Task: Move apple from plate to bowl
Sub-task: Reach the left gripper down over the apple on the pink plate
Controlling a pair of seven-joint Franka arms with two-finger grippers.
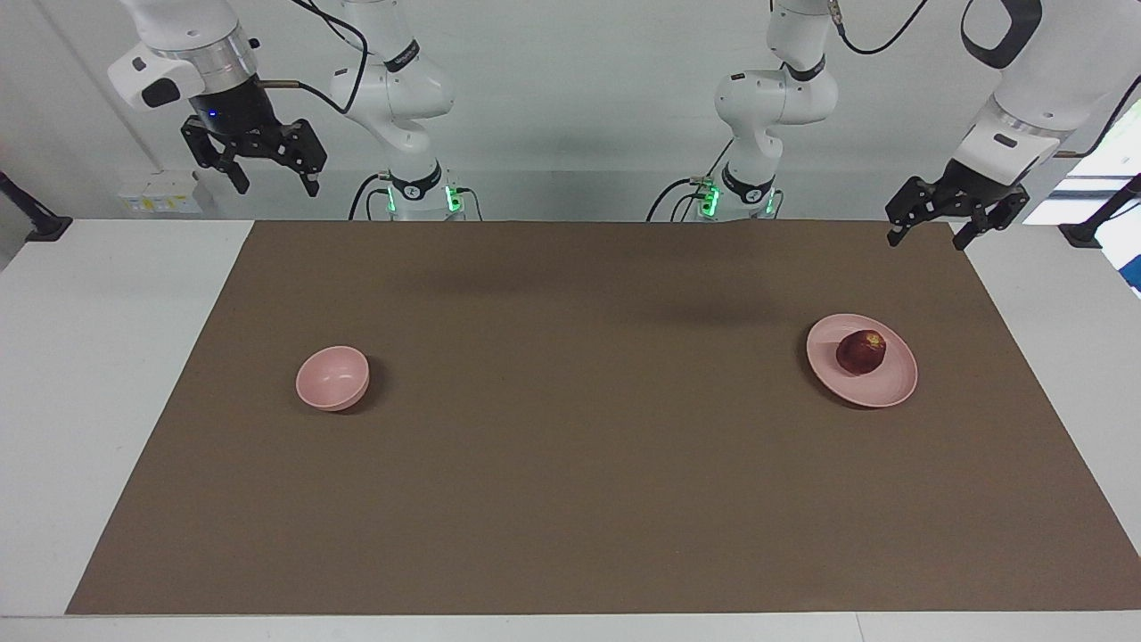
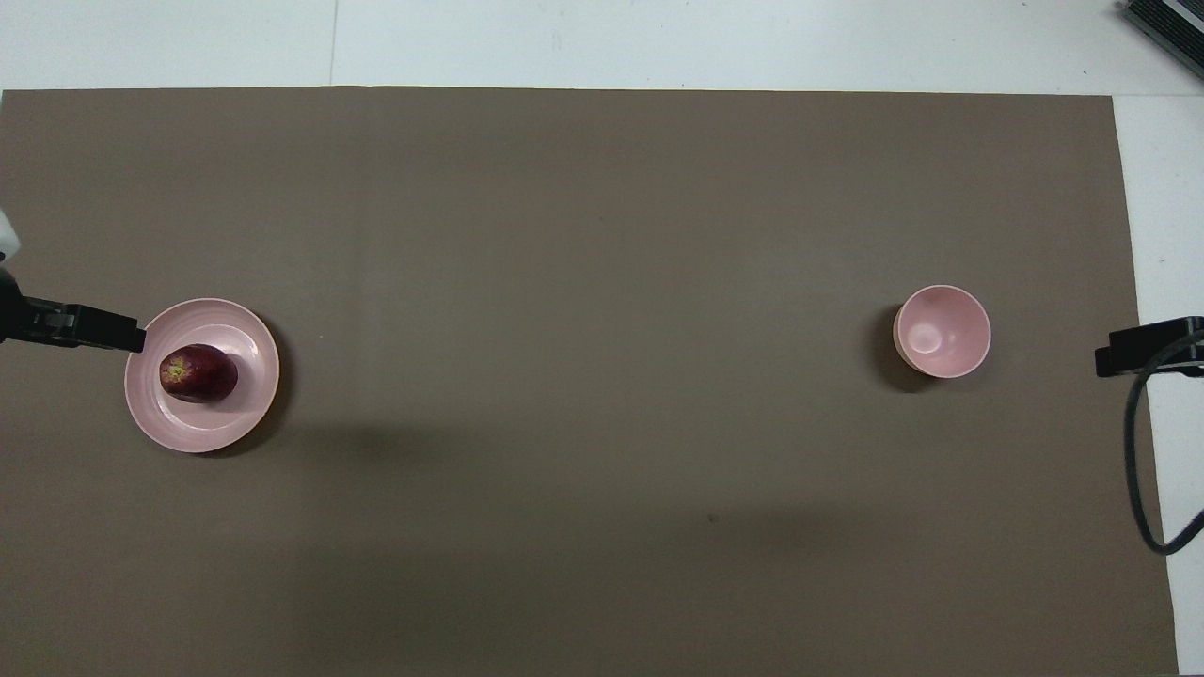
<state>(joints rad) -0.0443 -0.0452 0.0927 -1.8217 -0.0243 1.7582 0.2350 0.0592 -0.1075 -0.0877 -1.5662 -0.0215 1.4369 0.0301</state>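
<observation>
The apple (image 1: 860,351) sits on the plate (image 1: 882,390), toward the left arm's end of the desk (image 1: 107,374). The bowl (image 1: 332,378) is well apart, toward the right arm's end. The left pincer (image 1: 927,234) hangs up in the air, fingers apart. The right pincer (image 1: 274,183) waits up high, fingers apart too.

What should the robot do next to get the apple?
Probably lower the open left gripper over the apple. The apple sits on the plate at that arm's end, untouched, and the gripper hangs high above the mat's edge. The bowl is empty; the right gripper waits, open.
</observation>
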